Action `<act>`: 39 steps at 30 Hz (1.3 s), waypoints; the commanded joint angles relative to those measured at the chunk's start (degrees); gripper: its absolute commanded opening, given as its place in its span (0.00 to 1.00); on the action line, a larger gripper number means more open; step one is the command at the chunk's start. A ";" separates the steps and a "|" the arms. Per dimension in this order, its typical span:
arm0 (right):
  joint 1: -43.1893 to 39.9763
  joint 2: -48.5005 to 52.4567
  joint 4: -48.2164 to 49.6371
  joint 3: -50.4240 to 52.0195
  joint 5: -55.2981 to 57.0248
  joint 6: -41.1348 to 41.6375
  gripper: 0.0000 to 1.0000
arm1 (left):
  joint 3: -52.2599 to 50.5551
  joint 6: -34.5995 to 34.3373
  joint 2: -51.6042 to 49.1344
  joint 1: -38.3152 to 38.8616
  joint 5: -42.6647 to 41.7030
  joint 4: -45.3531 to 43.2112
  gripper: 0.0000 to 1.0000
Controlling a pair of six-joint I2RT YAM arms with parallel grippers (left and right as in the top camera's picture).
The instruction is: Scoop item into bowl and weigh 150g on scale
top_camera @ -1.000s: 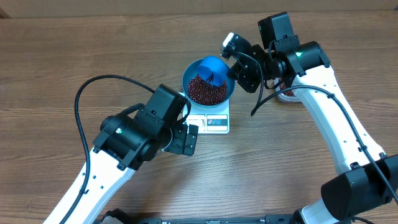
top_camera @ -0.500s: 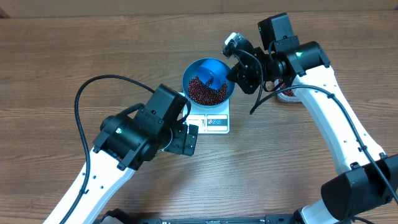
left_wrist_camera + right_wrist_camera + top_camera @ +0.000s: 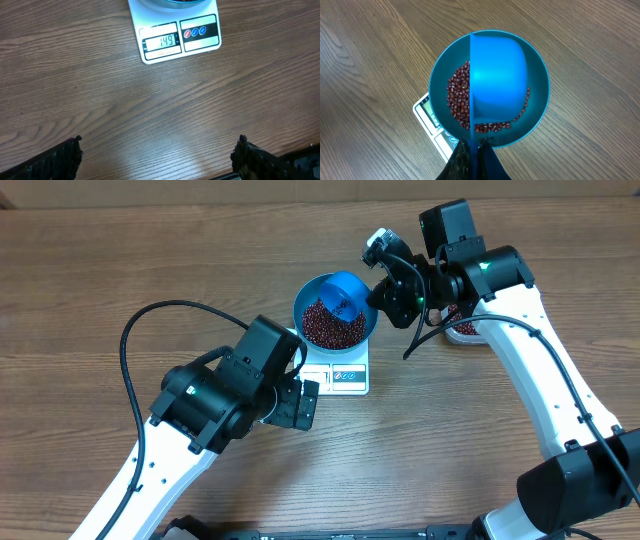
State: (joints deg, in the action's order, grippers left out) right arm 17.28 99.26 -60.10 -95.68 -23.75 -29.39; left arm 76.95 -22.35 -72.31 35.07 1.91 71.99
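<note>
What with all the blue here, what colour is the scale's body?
The scale is white; the left wrist view shows it best.

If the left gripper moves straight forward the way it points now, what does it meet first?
Probably the scale, at its display edge; only the table lies between. If the left gripper points downward, the table comes first.

Glossy blue plastic bowl (image 3: 439,90), smooth white plastic scale (image 3: 174,31), matt wood-grain table (image 3: 150,110), shiny beans (image 3: 457,95).
</note>
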 commanded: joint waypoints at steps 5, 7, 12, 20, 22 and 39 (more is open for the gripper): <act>0.00 -2.05 -0.33 -1.09 0.39 -3.93 0.04 | 0.02 -0.39 0.33 0.22 -0.07 -0.04 1.00; 0.02 -2.05 -0.28 -1.09 0.55 -4.46 0.04 | 0.02 -0.39 0.33 0.22 -0.04 -0.04 0.99; 0.13 -2.05 -0.61 -1.09 0.72 -6.25 0.04 | 0.02 -0.39 0.33 0.22 -0.04 -0.04 0.99; 0.20 -2.05 -1.18 -1.09 0.70 -9.77 0.04 | 0.02 -0.39 0.33 0.22 -0.04 -0.04 1.00; 0.24 -2.05 -1.77 -1.09 0.70 -11.43 0.04 | 0.02 -0.39 0.33 0.22 -0.07 -0.04 0.99; 0.39 -2.05 -1.77 -1.09 0.55 -14.93 0.04 | 0.02 -0.39 0.33 0.22 -0.07 -0.04 1.00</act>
State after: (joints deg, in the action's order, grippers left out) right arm 17.34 99.26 -62.15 -95.68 -22.92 -43.55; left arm 76.95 -22.35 -72.31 35.07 1.91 71.99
